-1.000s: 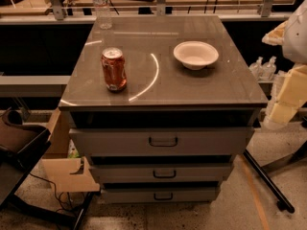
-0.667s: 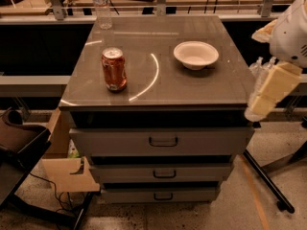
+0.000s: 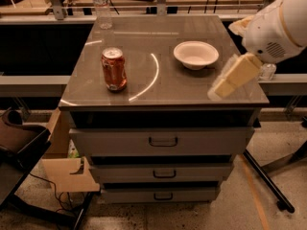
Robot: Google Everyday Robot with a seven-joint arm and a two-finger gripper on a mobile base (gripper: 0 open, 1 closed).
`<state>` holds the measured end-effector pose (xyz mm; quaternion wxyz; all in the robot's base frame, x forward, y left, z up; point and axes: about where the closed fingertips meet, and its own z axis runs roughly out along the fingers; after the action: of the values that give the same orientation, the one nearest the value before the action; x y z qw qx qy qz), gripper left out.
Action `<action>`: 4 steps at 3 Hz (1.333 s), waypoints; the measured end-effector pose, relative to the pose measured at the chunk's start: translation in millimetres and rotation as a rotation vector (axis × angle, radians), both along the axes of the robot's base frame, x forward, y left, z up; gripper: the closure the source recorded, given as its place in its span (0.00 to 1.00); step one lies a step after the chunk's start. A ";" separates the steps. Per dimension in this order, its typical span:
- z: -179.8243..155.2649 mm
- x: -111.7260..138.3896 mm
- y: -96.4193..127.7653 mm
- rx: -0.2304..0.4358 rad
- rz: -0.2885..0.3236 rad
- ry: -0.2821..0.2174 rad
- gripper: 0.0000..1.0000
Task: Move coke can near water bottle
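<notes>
1. The table is a grey cabinet with a smooth top that shines a little, and it has three drawers in its front, each with a dark handle.
2. The white robot arm comes in from the upper right corner, above the right edge of the table.
3. A brown cardboard box stands on the floor by the lower left corner of the table.
4. The gripper is the pale yellow part at the end of the arm. It points down and to the left, and it hangs over the front right corner of the table top. It holds nothing and it touches no object. Whether it is open or closed, I cannot tell from this view.
5. The white bowl sits on the right half of the table, near the gripper but apart from it.
6. The water bottle stands upright at the far left corner of the table, and the frame cuts off its top.
7. The coke can stands upright on the left front part of the table. It is well apart from the water bottle and far from the gripper.
</notes>
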<state>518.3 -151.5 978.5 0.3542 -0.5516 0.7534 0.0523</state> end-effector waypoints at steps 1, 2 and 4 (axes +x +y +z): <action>-13.8 23.9 24.7 0.203 0.019 -0.055 0.00; -18.0 44.7 49.4 0.425 0.041 -0.104 0.00; -12.9 46.1 65.3 0.489 0.058 -0.101 0.00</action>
<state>564.5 -86.2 965.5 0.5125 -0.4729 0.6835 0.2158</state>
